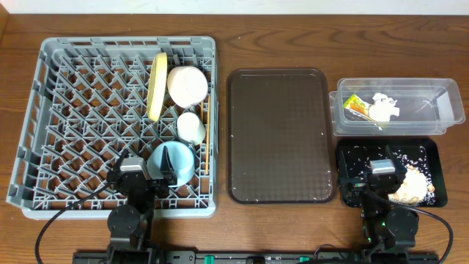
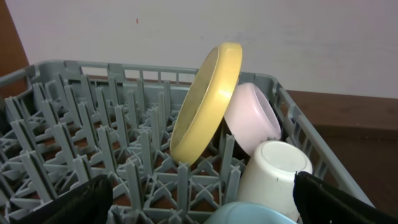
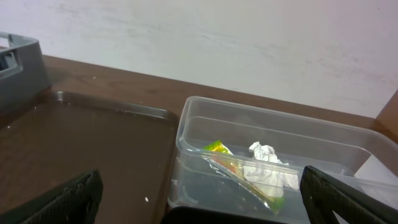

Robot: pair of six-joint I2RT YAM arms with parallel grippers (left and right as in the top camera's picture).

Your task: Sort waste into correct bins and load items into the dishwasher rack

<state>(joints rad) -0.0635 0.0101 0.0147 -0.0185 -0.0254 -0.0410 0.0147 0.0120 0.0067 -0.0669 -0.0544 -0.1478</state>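
Yellow plate (image 2: 208,102) tilted in grey rack (image 2: 74,124), white bowl (image 2: 252,118) behind, cup (image 2: 273,171) nearer

The rack (image 1: 73,110) is grey; the plate (image 1: 157,86) yellow; white bowl (image 1: 187,84); white cup (image 1: 190,127); light blue bowl (image 1: 187,163); brown tray (image 1: 278,132); black tray (image 1: 434,165); green-and-yellow wrapper (image 1: 356,105).

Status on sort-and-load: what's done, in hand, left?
Looks essentially done. Loaded in the dishwasher rack: yellow plate, white bowl, white cup, light blue bowl, chopsticks. Snack wrapper and tissue sit in the clear tub; rice is in the black tray. In hand: nothing; left gripper and right gripper have jaws open. Left: no item visible on the brown serving tray.
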